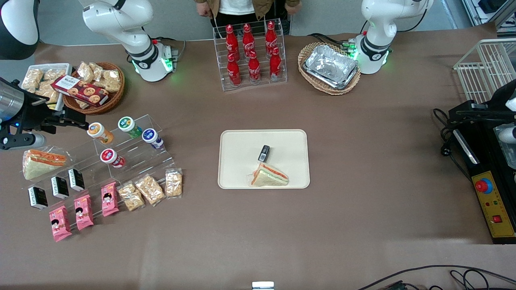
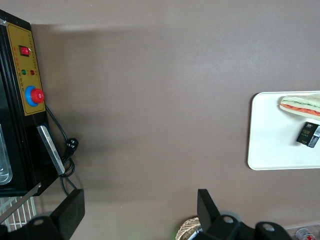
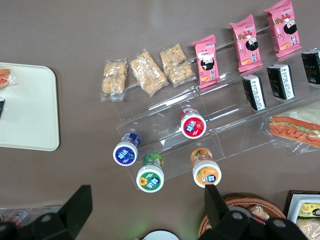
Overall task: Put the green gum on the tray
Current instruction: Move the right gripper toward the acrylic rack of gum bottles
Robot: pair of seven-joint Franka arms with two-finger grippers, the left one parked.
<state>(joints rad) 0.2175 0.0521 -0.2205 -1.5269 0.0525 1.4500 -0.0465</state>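
The tray (image 1: 238, 169), at the middle of the front view, carries a wrapped sandwich (image 1: 269, 176) at its near edge and a small black pack (image 1: 264, 152) farther up. At the left of that frame, on the top step of a clear tiered stand (image 1: 133, 161), the green gum (image 1: 129, 126) leans, its long axis tilted with the lid uppermost, between an orange bottle (image 1: 100, 133) and a blue-lidded bottle (image 1: 152, 138). At the left edge, beside the orange bottle, the gripper (image 1: 78, 119) hangs with fingers (image 3: 75, 206) spread wide, holding and touching nothing.
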